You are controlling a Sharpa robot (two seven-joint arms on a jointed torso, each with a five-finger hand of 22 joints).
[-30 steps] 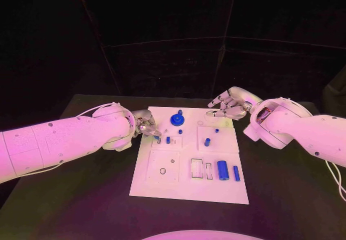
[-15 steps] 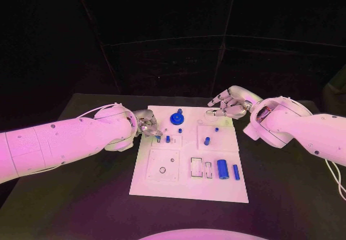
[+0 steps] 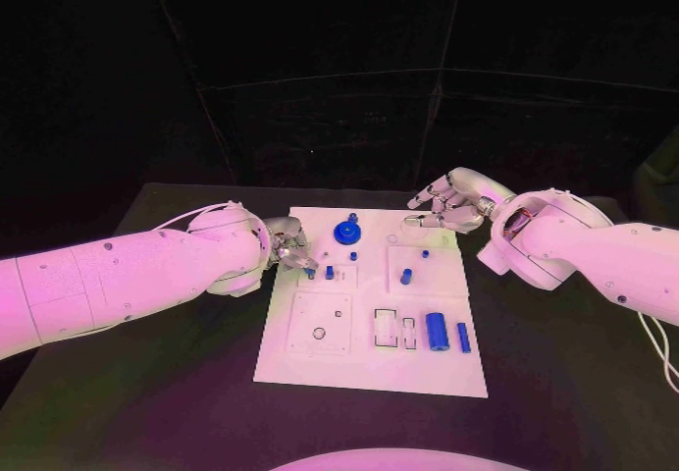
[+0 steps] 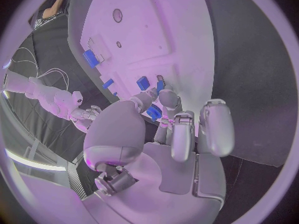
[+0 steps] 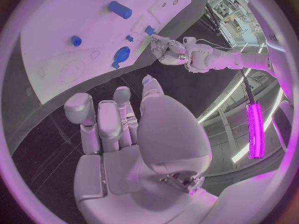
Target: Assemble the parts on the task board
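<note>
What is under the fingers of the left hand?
The left hand pinches a small blue part at the task board edge. The part's seat shows just beside its fingertips.

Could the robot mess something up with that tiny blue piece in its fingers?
Maybe. The left hand pinches a small blue part at just the fingertips, so it could slip out. Other small blue pegs stand close by on the task board, and the fingers might knock them. The right hand hovers at the board's far corner.
</note>
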